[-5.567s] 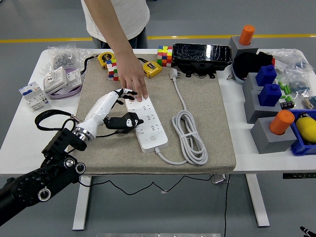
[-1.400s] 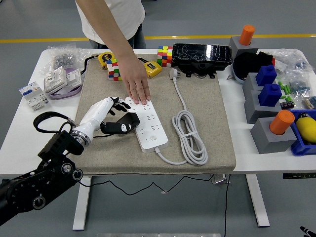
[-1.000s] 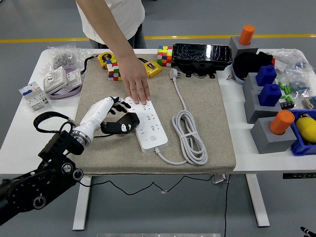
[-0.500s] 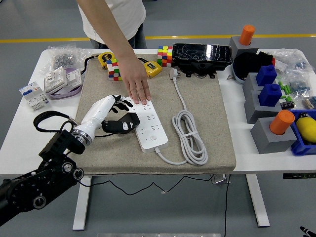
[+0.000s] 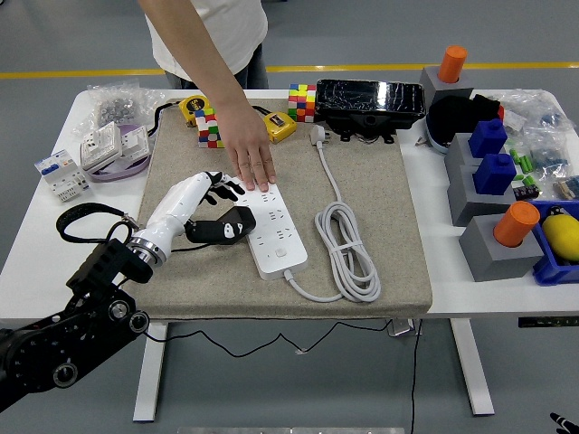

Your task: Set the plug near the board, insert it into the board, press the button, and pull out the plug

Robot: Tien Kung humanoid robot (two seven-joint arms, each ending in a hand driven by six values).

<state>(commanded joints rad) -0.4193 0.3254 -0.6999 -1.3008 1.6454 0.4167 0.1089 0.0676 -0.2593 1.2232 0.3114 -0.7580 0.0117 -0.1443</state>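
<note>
A white power strip (image 5: pixel 272 226) lies on the grey mat (image 5: pixel 380 194), its white cable (image 5: pixel 348 253) coiled to the right. A black plug (image 5: pixel 226 226) sits at the strip's left edge. My left hand (image 5: pixel 213 206), white with black fingertips, is open beside the plug, thumb under it. Whether the prongs are in a socket is hidden. A person's hand (image 5: pixel 251 163) presses flat on the strip's far end. My right arm is out of sight.
Rubik's cubes (image 5: pixel 302 101) (image 5: pixel 208 127), yellow tape measures (image 5: pixel 279 127) and a black box (image 5: pixel 369 99) line the mat's far edge. Switch parts (image 5: pixel 99 149) lie at left. Grey blocks with blue and orange pegs (image 5: pixel 493 194) stand at right.
My left hand beside the plug has shifted only slightly at the strip's left edge. The person's hand stays pressed on the strip's far end.
</note>
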